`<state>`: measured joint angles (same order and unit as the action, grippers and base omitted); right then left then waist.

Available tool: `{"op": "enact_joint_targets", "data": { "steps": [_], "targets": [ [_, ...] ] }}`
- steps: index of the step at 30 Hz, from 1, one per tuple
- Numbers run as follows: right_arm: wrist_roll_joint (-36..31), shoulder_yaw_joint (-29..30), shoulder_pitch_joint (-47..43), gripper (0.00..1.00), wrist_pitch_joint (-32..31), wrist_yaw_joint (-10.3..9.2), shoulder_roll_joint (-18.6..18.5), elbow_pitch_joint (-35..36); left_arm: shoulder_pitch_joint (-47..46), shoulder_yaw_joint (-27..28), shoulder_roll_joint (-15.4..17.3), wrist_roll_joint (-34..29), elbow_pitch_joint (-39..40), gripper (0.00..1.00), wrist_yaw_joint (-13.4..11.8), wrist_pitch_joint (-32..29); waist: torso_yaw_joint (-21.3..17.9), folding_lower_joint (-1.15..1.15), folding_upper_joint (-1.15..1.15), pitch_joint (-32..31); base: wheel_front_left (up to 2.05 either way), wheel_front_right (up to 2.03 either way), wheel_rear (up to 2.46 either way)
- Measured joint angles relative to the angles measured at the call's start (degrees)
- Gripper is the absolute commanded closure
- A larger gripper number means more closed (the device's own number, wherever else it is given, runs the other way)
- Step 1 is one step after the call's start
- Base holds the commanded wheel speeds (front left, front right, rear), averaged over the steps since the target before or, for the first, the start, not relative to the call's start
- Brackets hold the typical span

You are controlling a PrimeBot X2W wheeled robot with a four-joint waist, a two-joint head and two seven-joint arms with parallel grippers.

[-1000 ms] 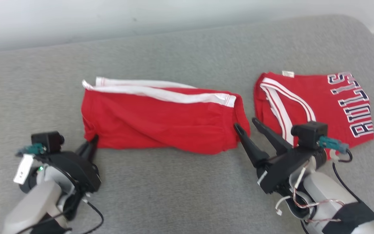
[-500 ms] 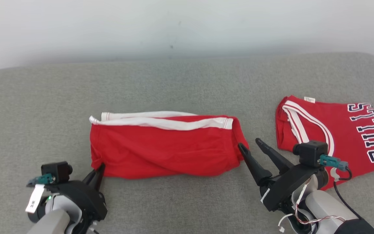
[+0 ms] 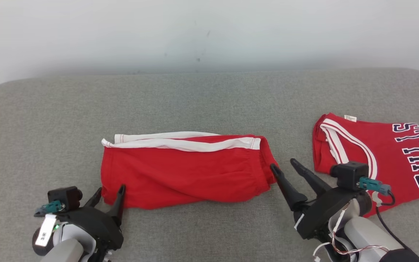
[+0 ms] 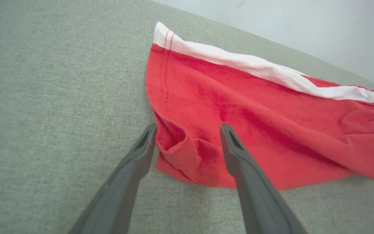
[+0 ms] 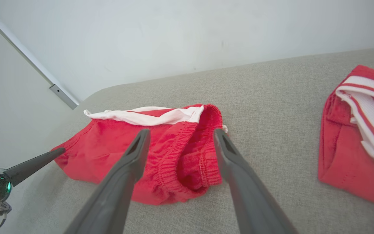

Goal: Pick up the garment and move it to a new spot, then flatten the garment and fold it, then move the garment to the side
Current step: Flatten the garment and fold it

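The head camera looks forward and down from above the near edge of the grey cushion point(image 3: 209, 98), taking in most of its width up to the pale wall point(image 3: 209, 29) behind the far edge. The left wrist camera sits low and close, looking along the left gripper point(image 4: 188, 126) at the left end of the red shorts point(image 3: 184, 171). The right wrist camera, equally low, looks along the right gripper point(image 5: 181, 130) at their right end and the wall. All 3 views share the shorts.

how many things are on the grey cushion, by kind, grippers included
red shorts: 1
red jersey: 1
grippers: 2, the left gripper and the right gripper
total: 4
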<state>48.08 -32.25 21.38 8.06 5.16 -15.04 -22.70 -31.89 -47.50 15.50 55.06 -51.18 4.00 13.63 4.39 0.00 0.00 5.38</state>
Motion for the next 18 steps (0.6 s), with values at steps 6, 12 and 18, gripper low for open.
{"op": "enact_joint_targets", "data": {
  "steps": [6,12,18],
  "targets": [
    [-2.01,0.21,0.0,0.0,0.54,-2.11,-1.11,-1.46,0.34,0.49,-0.24,-3.32,3.23,0.0,-4.93,0.64,1.23,0.0,0.0,-0.88,0.0,0.0,0.0],
    [-2.38,-0.03,0.02,0.0,0.52,-3.48,-0.98,-3.57,4.15,2.19,0.36,-6.26,9.06,0.0,-9.48,0.78,2.6,0.0,0.0,-2.54,0.0,0.0,0.0],
    [-3.39,-0.4,0.01,0.0,0.01,-5.03,-1.02,-5.35,8.39,3.69,2.08,-10.48,16.45,0.0,-10.56,0.78,4.26,0.0,0.0,-4.25,0.0,0.0,0.0]
  ]
}}
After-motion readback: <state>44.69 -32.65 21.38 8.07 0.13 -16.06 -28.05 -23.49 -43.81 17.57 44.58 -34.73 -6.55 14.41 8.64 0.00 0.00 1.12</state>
